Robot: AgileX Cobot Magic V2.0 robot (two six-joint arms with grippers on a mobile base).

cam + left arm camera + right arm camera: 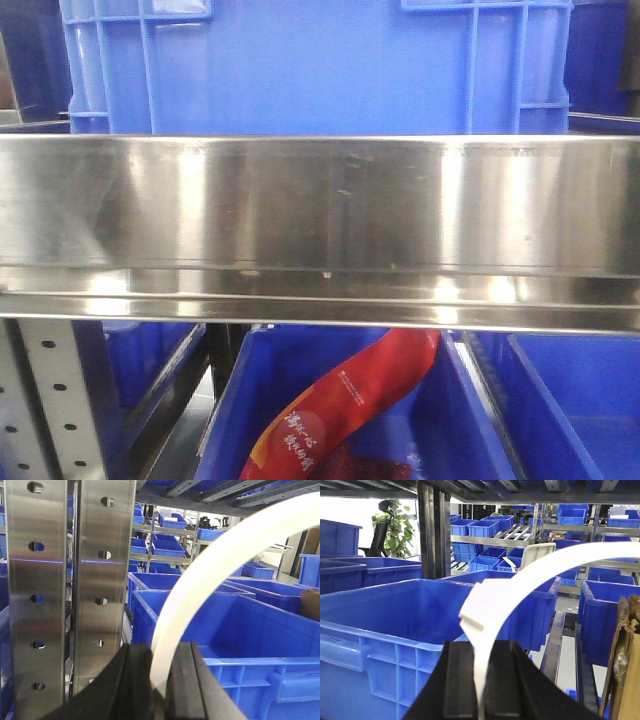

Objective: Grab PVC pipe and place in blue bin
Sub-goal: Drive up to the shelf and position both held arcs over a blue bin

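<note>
A curved white PVC pipe [225, 555] arcs up and to the right out of my left gripper [161, 655], whose black jaws are shut on its lower end. In the right wrist view the white PVC pipe [545, 565], with a wider collar [482, 605] near the jaws, rises from my right gripper [481, 652], which is shut on it too. A large blue bin [260, 630] lies just beyond the left gripper. The same blue bin [385, 625] stands to the left of and behind the right gripper. Neither gripper nor the pipe shows in the front view.
A steel shelf rail [320, 220] fills the front view, with a blue crate [300, 60] on top and blue bins [580, 400] below, one holding a red bag [350, 410]. Perforated steel uprights [70, 580] stand left of the left gripper. A cardboard piece [625, 660] sits at far right.
</note>
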